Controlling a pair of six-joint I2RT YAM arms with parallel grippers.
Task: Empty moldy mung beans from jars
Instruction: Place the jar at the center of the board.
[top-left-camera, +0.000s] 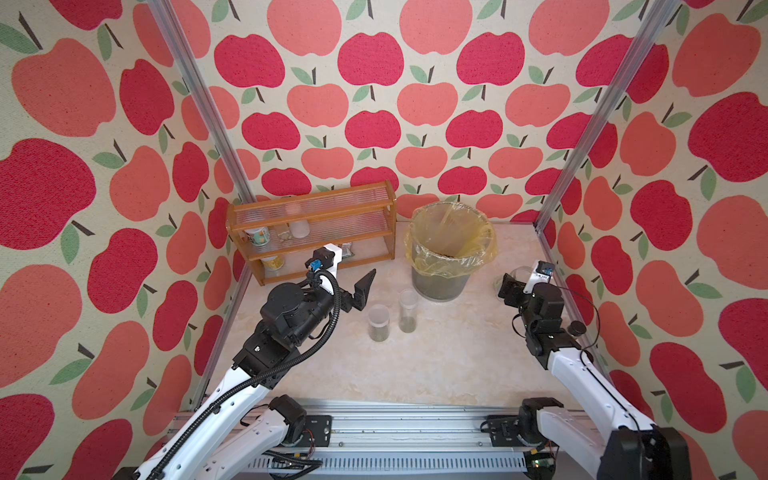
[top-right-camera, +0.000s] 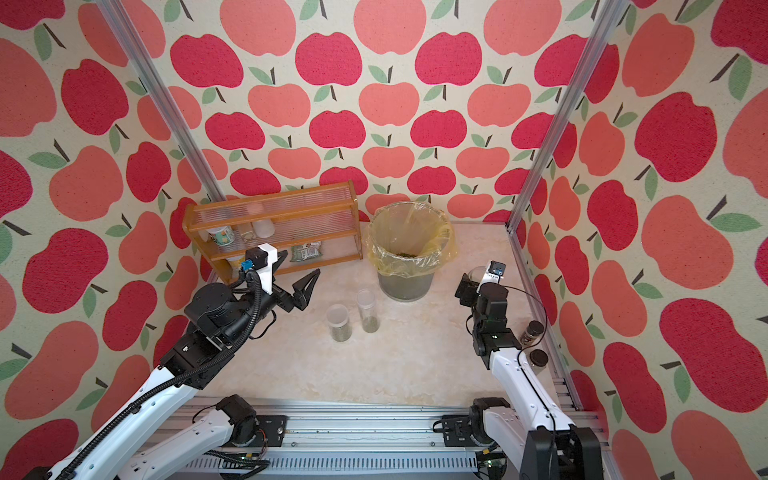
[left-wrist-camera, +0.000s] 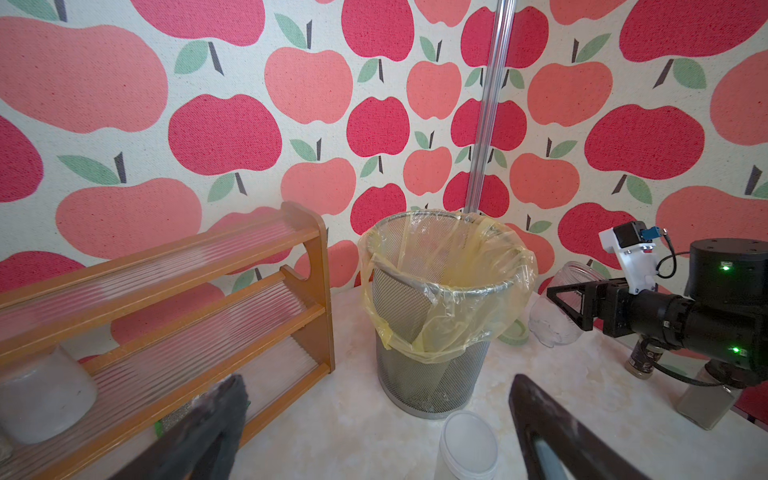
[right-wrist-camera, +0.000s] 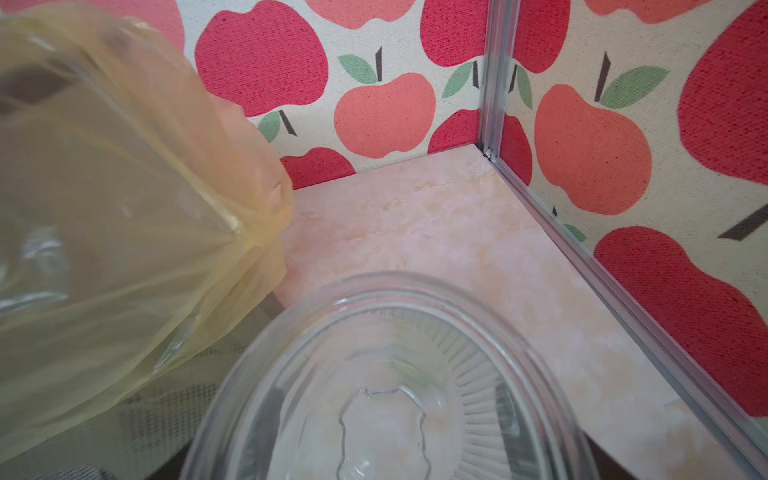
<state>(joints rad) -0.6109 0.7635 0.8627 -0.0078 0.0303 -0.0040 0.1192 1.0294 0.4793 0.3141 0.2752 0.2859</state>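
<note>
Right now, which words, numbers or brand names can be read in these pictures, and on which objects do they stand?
No text can be read in any view.
On the printed can: coloured label, blurred.
On the green packet: white label, print too small.
On the right wrist camera housing: dark marks, unreadable.

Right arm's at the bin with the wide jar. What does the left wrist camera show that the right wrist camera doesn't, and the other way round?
Left wrist only: the right gripper closed around the wide jar from outside, the pale green lid lying on the table beside the bin, the wooden rack, and the short jar.
Right wrist only: a look straight into the wide jar's open mouth; it looks empty inside.
Both: the wide jar, the yellow-bagged mesh bin and the table.
</note>
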